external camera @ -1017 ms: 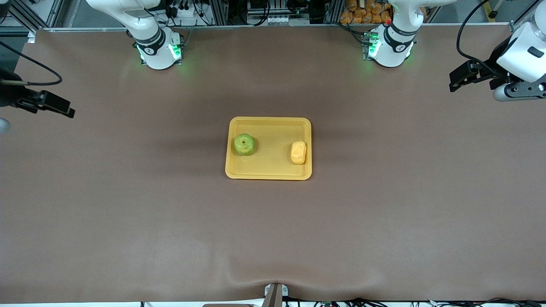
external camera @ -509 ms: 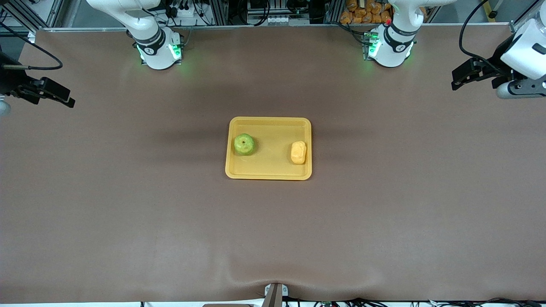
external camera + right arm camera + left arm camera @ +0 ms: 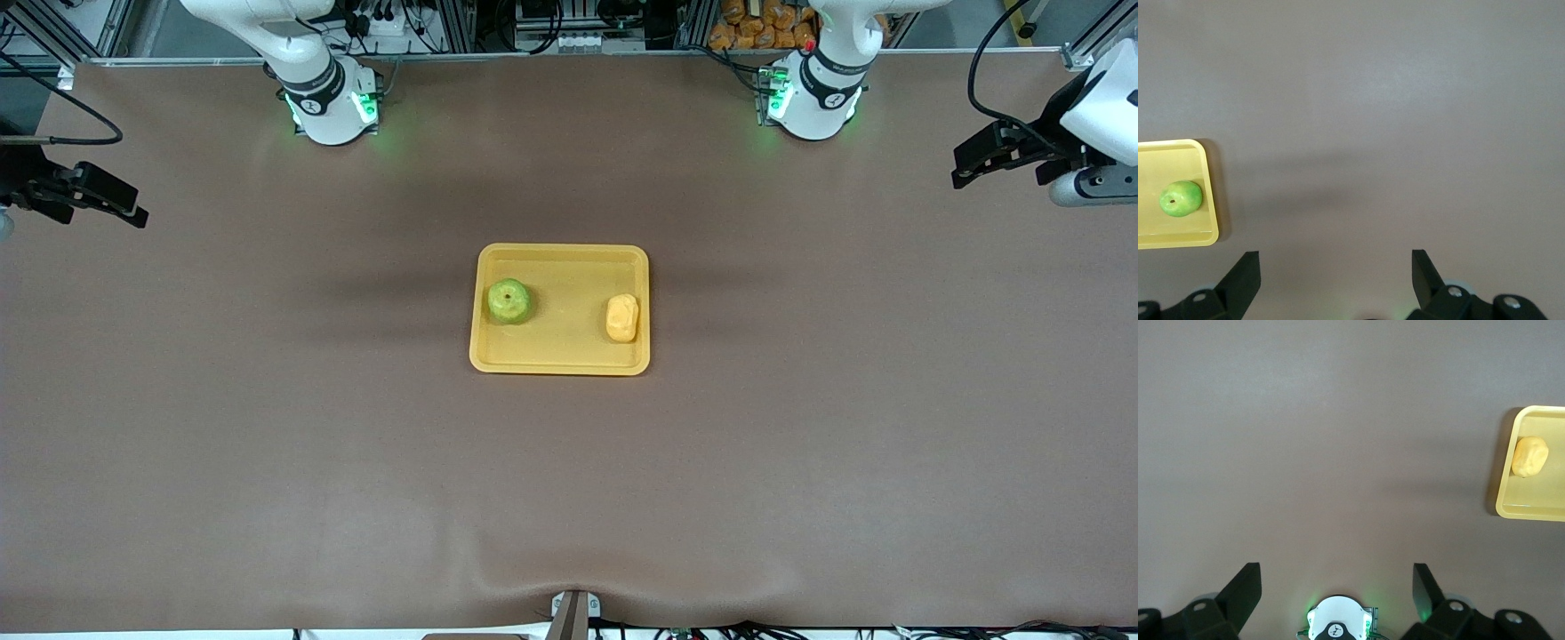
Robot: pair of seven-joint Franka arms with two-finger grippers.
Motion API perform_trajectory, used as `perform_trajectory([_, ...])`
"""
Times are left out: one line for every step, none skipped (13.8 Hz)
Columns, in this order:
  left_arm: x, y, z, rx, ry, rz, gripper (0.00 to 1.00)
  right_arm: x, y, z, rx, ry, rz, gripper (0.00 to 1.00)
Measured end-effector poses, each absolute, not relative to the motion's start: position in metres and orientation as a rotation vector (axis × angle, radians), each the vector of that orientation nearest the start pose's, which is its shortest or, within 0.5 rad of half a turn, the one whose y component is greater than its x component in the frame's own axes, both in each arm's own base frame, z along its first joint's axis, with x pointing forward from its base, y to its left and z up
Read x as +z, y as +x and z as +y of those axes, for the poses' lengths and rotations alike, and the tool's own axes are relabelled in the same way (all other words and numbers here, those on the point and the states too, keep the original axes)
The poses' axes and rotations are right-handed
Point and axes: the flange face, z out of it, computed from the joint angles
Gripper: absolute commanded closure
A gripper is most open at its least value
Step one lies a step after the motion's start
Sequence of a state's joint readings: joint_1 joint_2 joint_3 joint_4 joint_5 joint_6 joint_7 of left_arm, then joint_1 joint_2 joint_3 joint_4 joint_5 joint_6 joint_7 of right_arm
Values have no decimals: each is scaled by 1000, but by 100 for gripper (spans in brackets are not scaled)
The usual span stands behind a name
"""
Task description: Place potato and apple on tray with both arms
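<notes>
The yellow-orange tray [image 3: 560, 356] lies in the middle of the table. The green apple [image 3: 509, 301] sits in it toward the right arm's end. The pale yellow potato [image 3: 622, 317] sits in it toward the left arm's end. My left gripper [image 3: 965, 164] is open and empty, up in the air over the left arm's end of the table. Its wrist view [image 3: 1335, 583] shows the potato [image 3: 1529, 456] and the tray's rim [image 3: 1503, 500]. My right gripper [image 3: 129, 209] is open and empty over the right arm's end. Its wrist view [image 3: 1335, 263] shows the apple [image 3: 1181, 198] in the tray [image 3: 1178, 237].
The brown table [image 3: 569, 480] carries the two arm bases with green lights, the right arm's base [image 3: 329, 111] and the left arm's base [image 3: 813, 102], along its edge farthest from the front camera. A small bracket [image 3: 573, 613] sits at the near edge.
Both grippers have barely moved. The apple, potato and tray have not moved.
</notes>
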State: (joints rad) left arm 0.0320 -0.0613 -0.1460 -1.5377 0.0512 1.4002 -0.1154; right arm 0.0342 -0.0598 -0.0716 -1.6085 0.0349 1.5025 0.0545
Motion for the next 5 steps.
perform_trajectory([659, 514, -56, 103, -3073, -13, 0, 633, 528, -17, 72, -3099, 140, 0])
perform_trajectory([660, 514, -56, 97, -3075, -12, 0, 633, 528, -17, 72, -3099, 140, 0])
perform_trajectory([662, 514, -56, 91, -3075, -12, 0, 633, 528, -17, 72, -3099, 139, 0])
perform_trajectory([663, 514, -56, 87, -3076, -12, 0, 633, 528, -17, 72, -3099, 139, 0])
perform_trajectory([664, 514, -56, 85, -3076, -12, 0, 633, 528, -17, 71, -3099, 139, 0])
